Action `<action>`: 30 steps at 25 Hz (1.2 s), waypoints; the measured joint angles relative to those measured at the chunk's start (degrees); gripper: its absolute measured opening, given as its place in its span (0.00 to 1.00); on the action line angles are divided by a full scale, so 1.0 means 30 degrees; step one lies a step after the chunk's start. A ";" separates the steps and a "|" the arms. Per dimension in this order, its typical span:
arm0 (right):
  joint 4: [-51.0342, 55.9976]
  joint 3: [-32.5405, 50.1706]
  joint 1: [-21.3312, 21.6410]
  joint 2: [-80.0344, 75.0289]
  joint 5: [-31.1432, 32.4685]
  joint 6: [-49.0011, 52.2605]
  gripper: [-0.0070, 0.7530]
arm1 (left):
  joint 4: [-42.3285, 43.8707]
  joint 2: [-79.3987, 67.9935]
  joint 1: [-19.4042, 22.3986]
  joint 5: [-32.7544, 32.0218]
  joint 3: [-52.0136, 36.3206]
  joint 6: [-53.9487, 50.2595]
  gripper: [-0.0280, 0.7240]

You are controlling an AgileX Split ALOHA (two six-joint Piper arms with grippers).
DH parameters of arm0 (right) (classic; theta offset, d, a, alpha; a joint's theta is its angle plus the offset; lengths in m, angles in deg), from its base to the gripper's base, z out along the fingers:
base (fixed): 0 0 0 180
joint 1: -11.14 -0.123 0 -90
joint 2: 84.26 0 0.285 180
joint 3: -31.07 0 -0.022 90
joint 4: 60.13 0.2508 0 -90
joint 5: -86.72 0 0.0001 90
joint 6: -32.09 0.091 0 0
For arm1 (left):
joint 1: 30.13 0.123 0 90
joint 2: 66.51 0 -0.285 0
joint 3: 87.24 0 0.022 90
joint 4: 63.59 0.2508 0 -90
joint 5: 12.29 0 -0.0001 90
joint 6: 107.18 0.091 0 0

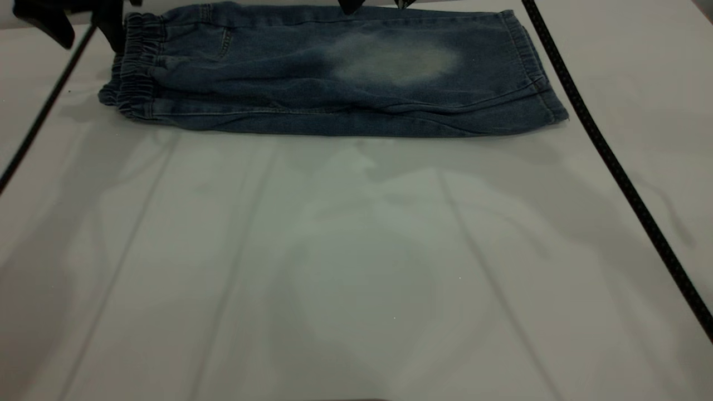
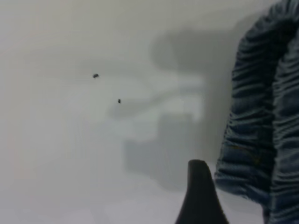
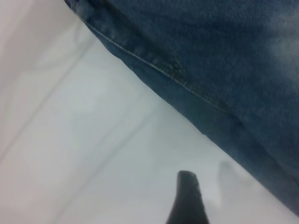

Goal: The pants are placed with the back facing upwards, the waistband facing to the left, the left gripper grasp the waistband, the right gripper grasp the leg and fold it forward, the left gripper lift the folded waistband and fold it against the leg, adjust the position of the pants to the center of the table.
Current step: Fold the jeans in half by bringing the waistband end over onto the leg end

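The pants [image 1: 334, 72] lie folded lengthwise along the far part of the table [image 1: 356, 250]. The ruffled waistband [image 1: 136, 67] is at the left. The leg [image 1: 401, 61] with its pale faded patch lies on top, hem to the right. My left gripper [image 1: 86, 30] hovers at the far left, open, one finger beside the waistband's outer edge. In the left wrist view a dark finger [image 2: 201, 196] stands next to the gathered waistband [image 2: 261, 116], apart from it. My right gripper [image 1: 377, 3] shows only as dark tips at the far edge over the pants, open. One finger [image 3: 187, 200] hangs over bare table beside the denim [image 3: 224, 60].
A black braided cable [image 1: 613, 161] runs diagonally across the right side of the table, just past the hem. A thinner black cable [image 1: 44, 106] slants down at the far left. Two small dark specks [image 2: 96, 75] lie on the table near the waistband.
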 joint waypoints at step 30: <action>1.6626 -0.0101 0.0000 -0.3371 -0.4619 -1.3669 0.61 | -0.1604 -0.3223 0.0000 0.4350 0.0454 0.0094 0.18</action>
